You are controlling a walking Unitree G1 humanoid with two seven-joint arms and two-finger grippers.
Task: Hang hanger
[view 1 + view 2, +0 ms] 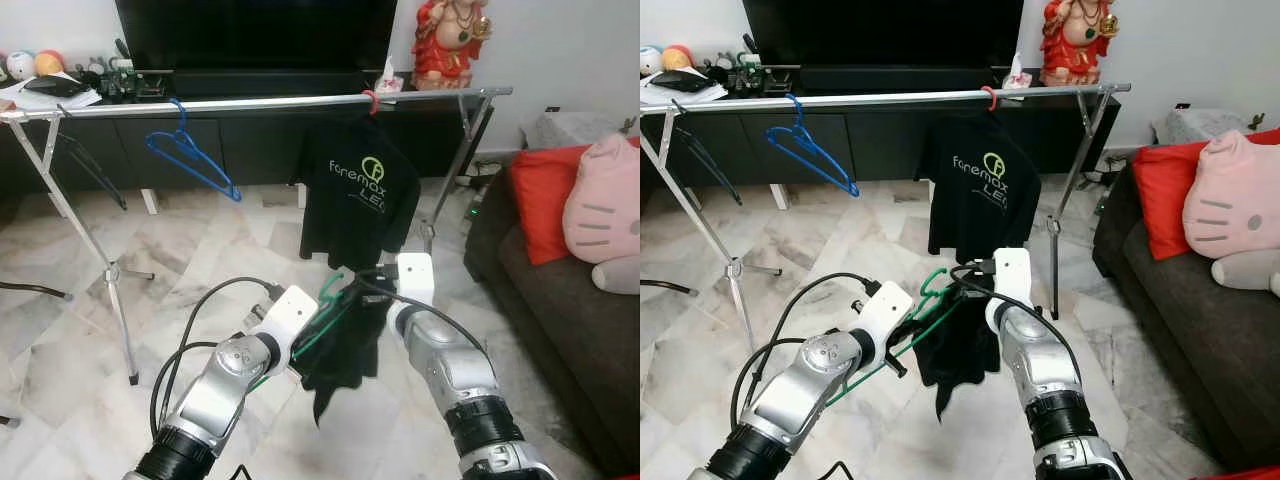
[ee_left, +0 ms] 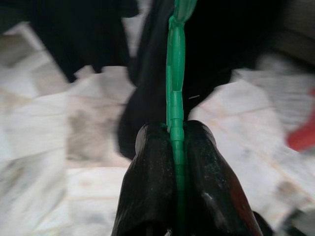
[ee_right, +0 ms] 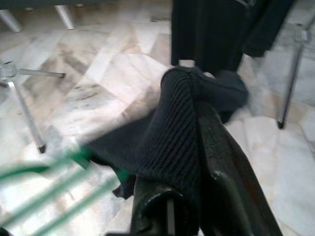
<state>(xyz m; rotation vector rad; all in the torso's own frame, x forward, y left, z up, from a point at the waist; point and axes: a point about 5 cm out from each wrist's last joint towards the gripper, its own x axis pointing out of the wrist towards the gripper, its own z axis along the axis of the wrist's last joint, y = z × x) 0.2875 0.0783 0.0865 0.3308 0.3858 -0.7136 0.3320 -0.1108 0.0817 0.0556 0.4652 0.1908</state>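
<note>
A green plastic hanger (image 1: 325,305) and a dark black garment (image 1: 345,350) are held in mid-air over the pale marble floor (image 1: 190,250), near the robot and in front of the rail. The left gripper (image 2: 176,140) has its jaws clamped on the hanger's thin green bar, the bar pinched between the two black fingers (image 2: 152,167). The right gripper (image 3: 194,105) has its jaws closed on a fold of the ribbed black fabric, which drapes over the fingers; the hanger's green bars show blurred just beside it. The two grippers sit close together, the left arm on the left and the right arm on the right, with the garment hanging down between them. Farther off, a long silver metal clothes rail (image 1: 250,103) on folding legs spans the scene. On it, to the left, hangs an empty blue plastic hanger (image 1: 190,155); to the right of centre hangs a black T-shirt with a green and white logo (image 1: 358,195) on a red hanger hook (image 1: 371,100). Behind the rail stands a dark low television cabinet (image 1: 200,140) with a black screen (image 1: 255,35) above it and a red seated figurine (image 1: 450,40) at its right end. At the right edge is a dark brown sofa (image 1: 560,300) bearing a red cushion (image 1: 545,200) and a pink cat-face plush pillow (image 1: 605,210).
</note>
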